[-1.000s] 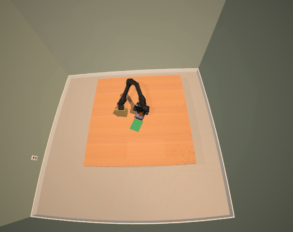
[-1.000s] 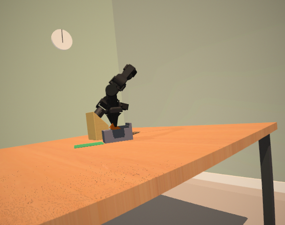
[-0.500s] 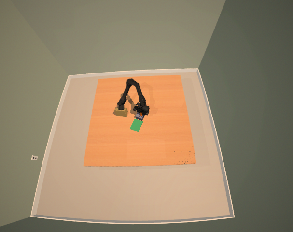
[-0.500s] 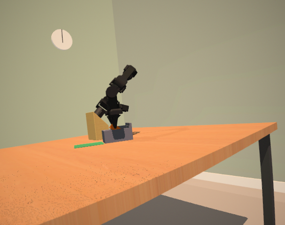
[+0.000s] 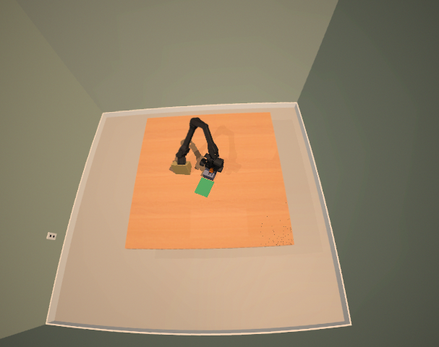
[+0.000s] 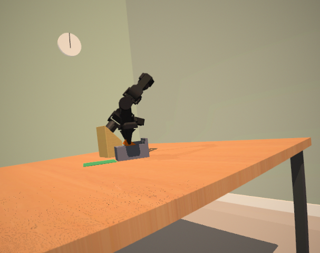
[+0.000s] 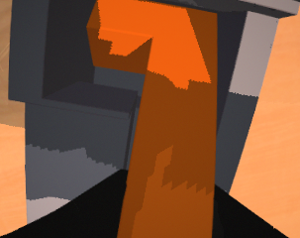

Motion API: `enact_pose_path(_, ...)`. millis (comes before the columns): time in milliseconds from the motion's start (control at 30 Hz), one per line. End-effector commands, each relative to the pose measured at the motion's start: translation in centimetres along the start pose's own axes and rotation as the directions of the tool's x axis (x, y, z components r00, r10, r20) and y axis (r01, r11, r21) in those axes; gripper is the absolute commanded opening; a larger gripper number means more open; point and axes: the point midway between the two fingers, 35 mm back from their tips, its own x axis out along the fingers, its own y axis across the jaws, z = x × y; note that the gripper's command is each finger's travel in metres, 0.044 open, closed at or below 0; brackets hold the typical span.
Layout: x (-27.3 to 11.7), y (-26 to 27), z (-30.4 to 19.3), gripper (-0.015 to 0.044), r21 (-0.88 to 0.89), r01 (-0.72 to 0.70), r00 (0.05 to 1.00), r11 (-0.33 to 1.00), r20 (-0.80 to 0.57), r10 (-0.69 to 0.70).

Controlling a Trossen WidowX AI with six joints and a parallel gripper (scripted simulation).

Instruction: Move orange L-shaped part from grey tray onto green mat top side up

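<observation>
The orange part (image 5: 210, 170) (image 6: 125, 142) (image 7: 181, 111) is tilted in the grey tray (image 5: 207, 174) (image 6: 120, 154) (image 7: 75, 124), its L-shaped end at twelve o'clock in the wrist view and its raised straight end, toward six, gripped between the black arm's (image 5: 210, 139) (image 6: 125, 103) jaws, while from above the green mat (image 5: 204, 187) (image 6: 99, 163) lies at seven o'clock from the tray.
</observation>
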Motion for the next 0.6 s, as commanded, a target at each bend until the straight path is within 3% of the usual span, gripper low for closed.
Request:
enact_pose_path(0,-0.2,0.0,0.0,0.0,-0.001,0.0,1.0,1.0,0.0,0.0)
enact_pose_path(567,-2.7,0.0,0.0,0.0,0.003,0.0,1.0,1.0,0.003,0.0)
